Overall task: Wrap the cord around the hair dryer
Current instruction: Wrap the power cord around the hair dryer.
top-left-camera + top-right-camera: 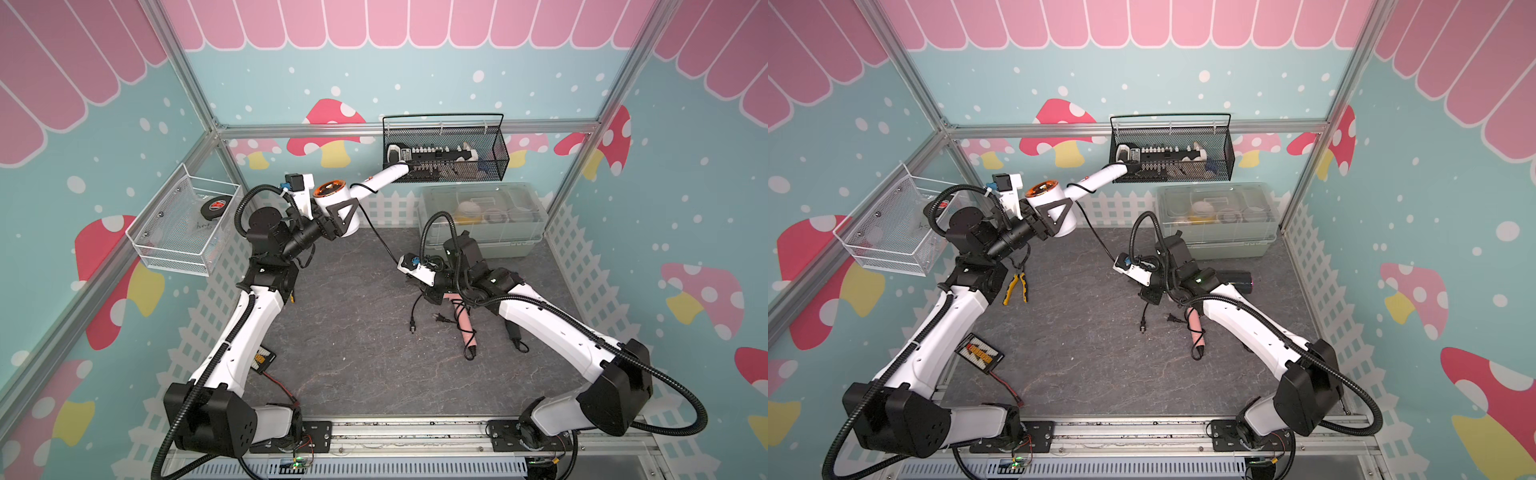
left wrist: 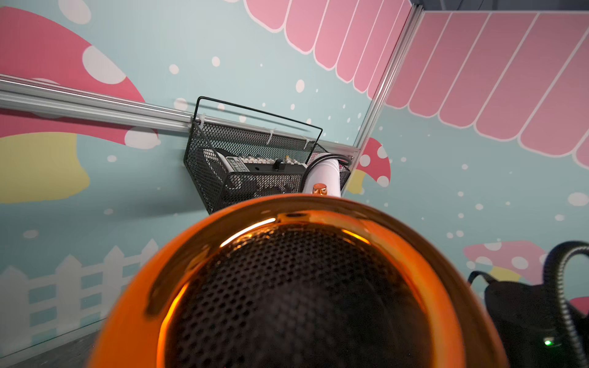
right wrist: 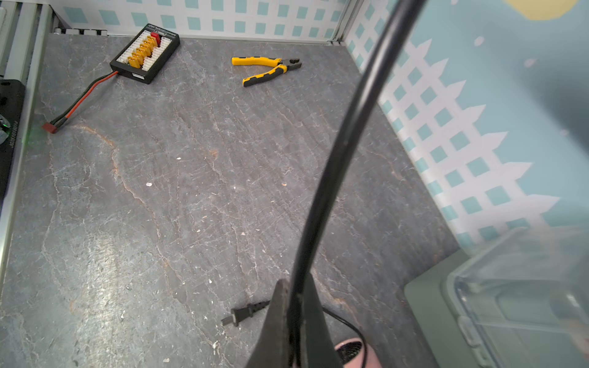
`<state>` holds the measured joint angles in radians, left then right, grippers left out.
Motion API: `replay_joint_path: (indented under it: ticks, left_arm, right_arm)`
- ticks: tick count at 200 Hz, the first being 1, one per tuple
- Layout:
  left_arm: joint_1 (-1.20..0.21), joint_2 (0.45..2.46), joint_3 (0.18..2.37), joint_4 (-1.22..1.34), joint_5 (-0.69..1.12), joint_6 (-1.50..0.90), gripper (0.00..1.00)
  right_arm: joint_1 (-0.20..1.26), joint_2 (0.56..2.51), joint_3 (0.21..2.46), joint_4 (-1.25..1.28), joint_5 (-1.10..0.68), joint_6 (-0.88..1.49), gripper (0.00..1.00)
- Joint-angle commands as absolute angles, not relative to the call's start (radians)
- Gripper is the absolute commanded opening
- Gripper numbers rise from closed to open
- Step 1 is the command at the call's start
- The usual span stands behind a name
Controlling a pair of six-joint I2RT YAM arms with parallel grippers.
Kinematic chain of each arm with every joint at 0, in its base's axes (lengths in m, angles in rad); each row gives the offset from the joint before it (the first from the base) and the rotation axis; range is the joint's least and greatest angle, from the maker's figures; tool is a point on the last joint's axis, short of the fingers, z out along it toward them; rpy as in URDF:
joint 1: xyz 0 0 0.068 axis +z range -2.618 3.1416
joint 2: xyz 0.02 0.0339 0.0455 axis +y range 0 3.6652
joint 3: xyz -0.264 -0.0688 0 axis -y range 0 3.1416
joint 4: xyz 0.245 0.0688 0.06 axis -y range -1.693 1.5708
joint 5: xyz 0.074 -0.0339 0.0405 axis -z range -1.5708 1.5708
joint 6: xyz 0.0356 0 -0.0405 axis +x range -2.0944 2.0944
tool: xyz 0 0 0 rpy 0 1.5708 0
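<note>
White hair dryer (image 1: 330, 204), handle marking too small to read: left tool (image 1: 341, 216) clamps its barrel, right tool (image 3: 294, 286) pinches its cord (image 3: 338, 153).

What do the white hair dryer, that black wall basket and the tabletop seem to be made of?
Hair dryer: glossy white plastic, by its smooth sheen; its rear ring is mirror-shiny copper colour, perhaps plated.
Basket: black wire mesh, probably coated metal.
Tabletop: matt grey with pale veins, like slate; stone or print, unclear.
</note>
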<state>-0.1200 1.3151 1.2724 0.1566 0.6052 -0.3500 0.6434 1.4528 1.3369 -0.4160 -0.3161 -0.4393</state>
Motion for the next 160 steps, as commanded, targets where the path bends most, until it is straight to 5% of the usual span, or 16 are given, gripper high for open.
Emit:
replay_joint_path:
  ticks: [1, 79, 160]
  left_arm:
    - [-0.158, 1.284, 1.316, -0.083, 0.512, -0.150, 0.00]
    - [-0.232, 1.202, 1.274, -0.353, 0.443, 0.007, 0.00]
    - [-0.284, 1.152, 1.249, -0.499, 0.664, 0.106, 0.00]
  right_arm:
    - [0.649, 1.423, 1.414, -0.519, -0.251, -0.530, 0.00]
    - [0.626, 1.491, 1.687, -0.618, -0.071, -0.700, 0.00]
    - [0.501, 1.680, 1.961, -0.666, -0.091, -0.756, 0.00]
